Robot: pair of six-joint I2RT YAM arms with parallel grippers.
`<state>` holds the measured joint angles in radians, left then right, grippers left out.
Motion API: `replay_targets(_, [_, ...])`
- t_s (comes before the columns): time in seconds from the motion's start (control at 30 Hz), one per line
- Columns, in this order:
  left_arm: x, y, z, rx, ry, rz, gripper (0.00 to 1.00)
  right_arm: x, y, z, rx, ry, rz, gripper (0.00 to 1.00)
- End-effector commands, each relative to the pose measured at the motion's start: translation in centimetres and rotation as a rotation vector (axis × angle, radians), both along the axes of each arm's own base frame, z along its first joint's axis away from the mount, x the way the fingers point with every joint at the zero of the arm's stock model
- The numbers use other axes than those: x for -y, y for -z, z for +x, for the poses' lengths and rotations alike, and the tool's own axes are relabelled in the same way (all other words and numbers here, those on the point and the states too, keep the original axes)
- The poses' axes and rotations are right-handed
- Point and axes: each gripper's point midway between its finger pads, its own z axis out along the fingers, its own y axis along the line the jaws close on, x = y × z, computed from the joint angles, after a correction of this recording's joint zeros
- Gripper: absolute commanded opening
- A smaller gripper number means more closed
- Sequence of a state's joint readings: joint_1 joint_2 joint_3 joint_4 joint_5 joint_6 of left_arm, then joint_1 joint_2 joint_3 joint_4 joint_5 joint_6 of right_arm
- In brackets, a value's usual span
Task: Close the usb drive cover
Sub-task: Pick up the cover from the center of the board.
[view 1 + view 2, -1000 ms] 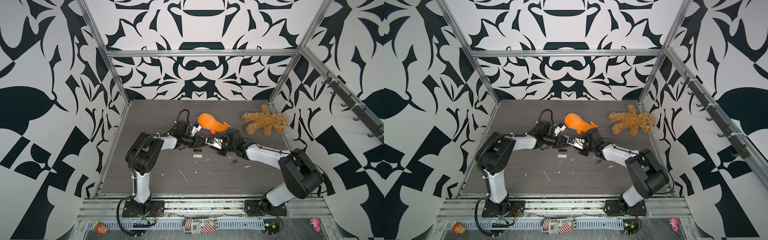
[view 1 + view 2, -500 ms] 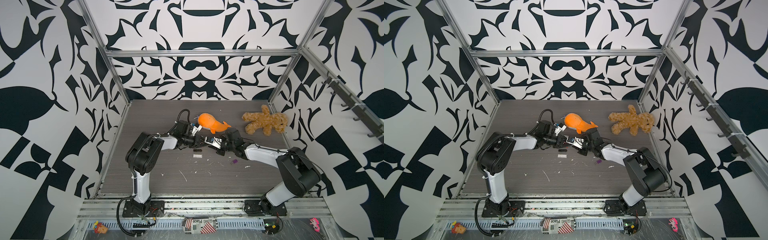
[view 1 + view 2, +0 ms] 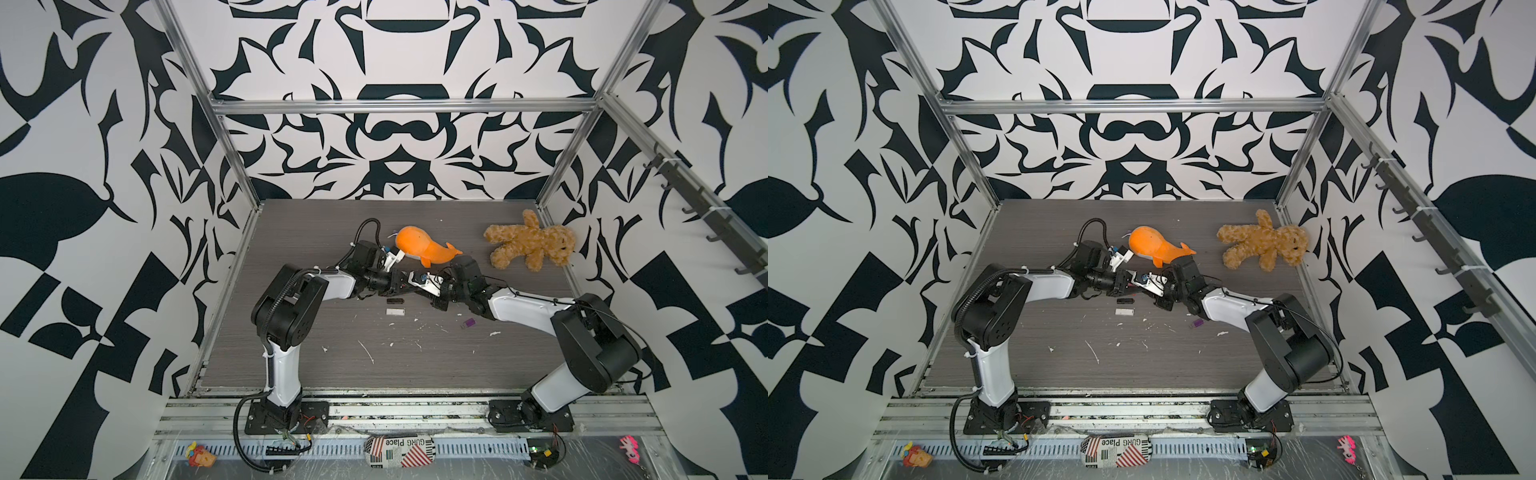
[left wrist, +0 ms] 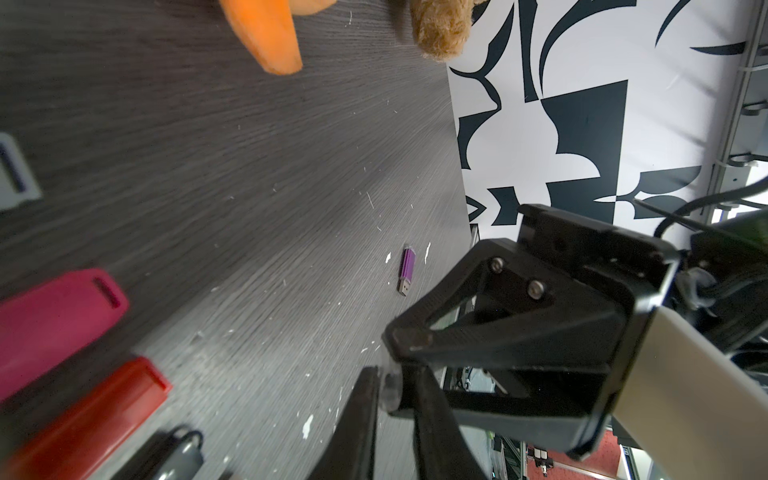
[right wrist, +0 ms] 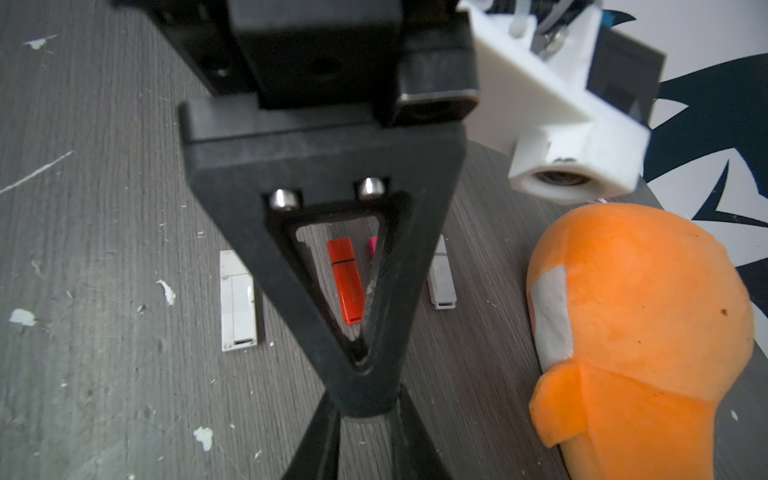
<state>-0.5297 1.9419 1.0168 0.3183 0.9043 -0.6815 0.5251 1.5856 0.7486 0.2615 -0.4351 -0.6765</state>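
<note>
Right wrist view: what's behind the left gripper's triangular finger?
Through its opening: a red usb drive on the table. A pink drive is mostly covered by the frame. A white drive and a grey drive lie uncovered either side.

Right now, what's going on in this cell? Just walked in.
Both arms meet tip to tip over the table. A small pale piece sits between the fingertips of the left pincer, with the tip of the partly open right pincer right beside it. What it is, or whether it's gripped, I can't tell. A red drive, a white drive, a black drive and a purple drive lie loose on the table.
</note>
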Motion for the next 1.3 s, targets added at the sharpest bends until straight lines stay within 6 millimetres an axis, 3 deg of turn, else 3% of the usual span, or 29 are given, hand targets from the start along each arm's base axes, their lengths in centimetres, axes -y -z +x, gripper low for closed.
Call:
replay_targets(0.0, [0.4,0.0,0.1,0.004,0.009,-0.007,0.18,-1.1,-2.0,0.6,0.035,-0.014,0.062,0.23])
replay_targets(0.47, [0.6,-0.3,0.1,0.008,0.018,-0.022,0.07,-1.4,-1.7,1.0,0.037,-0.015,0.048,0.24])
replay_targets(0.77, [0.2,-0.4,0.3,0.007,0.007,-0.03,0.07,-0.4,-1.4,0.9,0.062,-0.043,-0.036,0.52])
replay_targets(0.93, [-0.1,-0.4,0.6,0.01,-0.001,-0.03,0.07,2.2,-1.2,-0.2,0.035,-0.064,-0.107,0.54])
replay_targets(1.13, [-0.3,-0.5,1.0,0.016,-0.006,-0.027,0.07,6.6,-1.2,-2.3,-0.013,-0.079,-0.219,0.54])
replay_targets(1.27, [-0.3,-0.5,1.1,0.021,-0.001,-0.022,0.07,10.0,0.0,-4.1,-0.059,-0.091,-0.347,0.54])
